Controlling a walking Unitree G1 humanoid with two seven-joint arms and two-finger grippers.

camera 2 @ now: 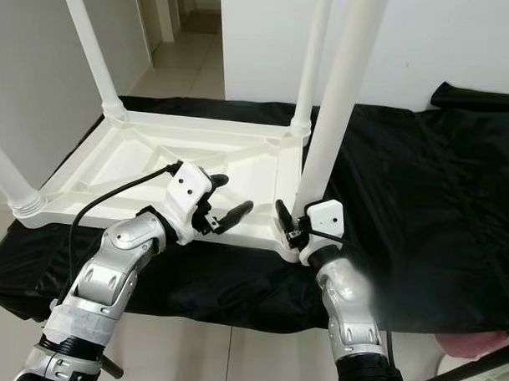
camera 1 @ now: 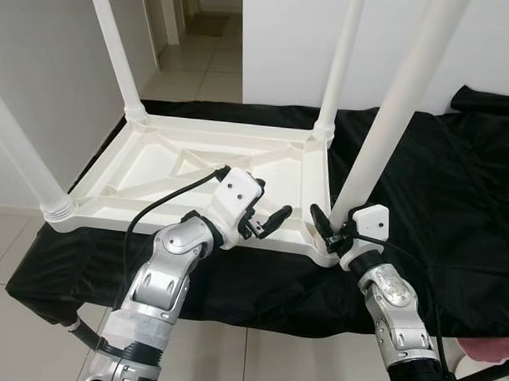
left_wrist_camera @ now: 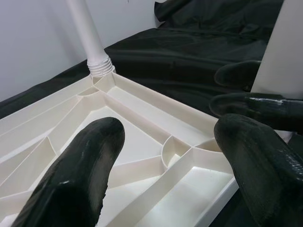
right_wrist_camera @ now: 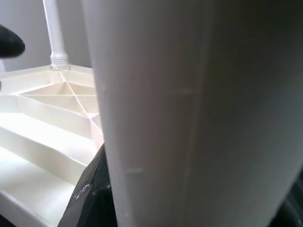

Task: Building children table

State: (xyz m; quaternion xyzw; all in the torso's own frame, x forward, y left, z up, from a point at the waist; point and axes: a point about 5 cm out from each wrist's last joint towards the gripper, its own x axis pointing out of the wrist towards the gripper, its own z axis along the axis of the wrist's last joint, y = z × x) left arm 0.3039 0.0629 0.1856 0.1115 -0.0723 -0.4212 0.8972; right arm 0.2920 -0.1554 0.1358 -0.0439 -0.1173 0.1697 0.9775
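Observation:
A white plastic children's table [camera 1: 155, 166] lies upside down on a black-draped surface. Three white legs stand upright in its corners: far left [camera 1: 117, 52], far right [camera 1: 338, 68] and near left [camera 1: 21, 161]. A fourth leg [camera 1: 400, 104] stands at the near right corner, leaning slightly. My right gripper [camera 1: 337, 228] is open around this leg's base; the right wrist view has the leg [right_wrist_camera: 189, 113] close up, with one black finger [right_wrist_camera: 92, 194] against it. My left gripper [camera 2: 236, 194] hovers open over the ribbed underside [left_wrist_camera: 142, 137] by the near edge, just left of that corner, holding nothing.
The black cloth [camera 1: 439, 180] stretches far to the right of the table. A grey wall stands on the left, and a tiled hallway [camera 1: 201, 38] opens behind. Pale floor tiles lie below the front edge, with a pink object [camera 1: 491, 349] at lower right.

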